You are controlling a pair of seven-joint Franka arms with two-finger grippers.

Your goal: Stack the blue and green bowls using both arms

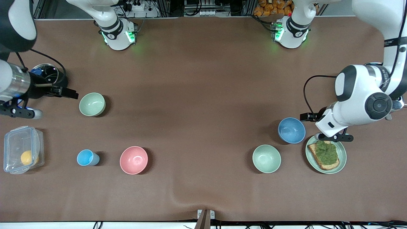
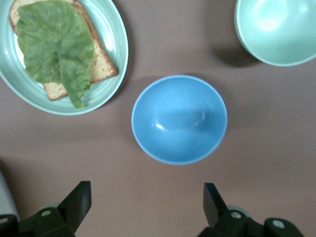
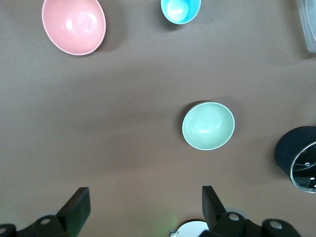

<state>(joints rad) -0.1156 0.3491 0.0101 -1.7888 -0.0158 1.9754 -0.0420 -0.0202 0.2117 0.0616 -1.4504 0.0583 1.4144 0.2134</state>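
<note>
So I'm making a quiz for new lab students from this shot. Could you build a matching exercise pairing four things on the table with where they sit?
Things:
1. blue bowl
2. pink bowl
3. toast
4. yellow ball

Places:
A. in the clear lidded box
B. on the green plate
C. beside the small blue cup
D. next to the plate, near the open left gripper

Pairs: 1-D, 2-C, 3-B, 4-A
</note>
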